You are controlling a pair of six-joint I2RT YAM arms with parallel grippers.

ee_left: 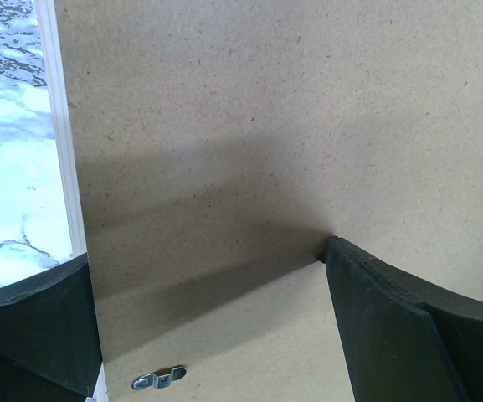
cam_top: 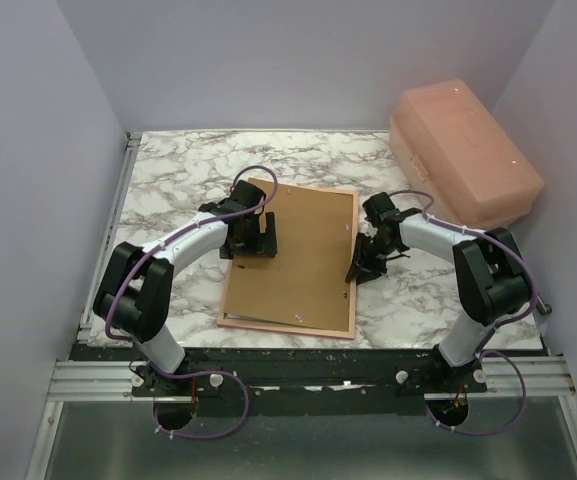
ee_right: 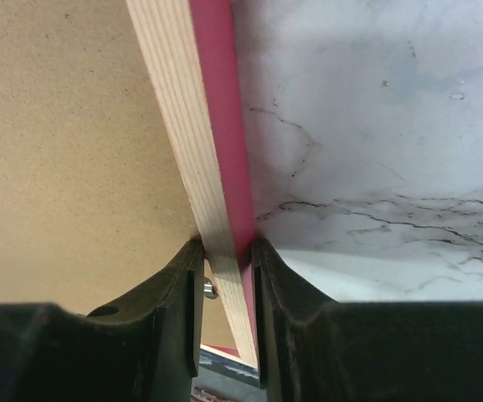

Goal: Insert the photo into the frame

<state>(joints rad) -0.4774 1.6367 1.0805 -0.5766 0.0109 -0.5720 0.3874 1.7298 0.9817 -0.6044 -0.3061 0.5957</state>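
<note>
Right gripper pinches frame edge, left gripper splayed over backing board.

You can read no text, label or number anywhere here. The frame, the brown backing board and the pink case at far right show no legible marks.

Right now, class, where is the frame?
The frame lies back-up mid-table in the top view, between both arms, left of the pink case; the right claw pinches its right edge.
</note>
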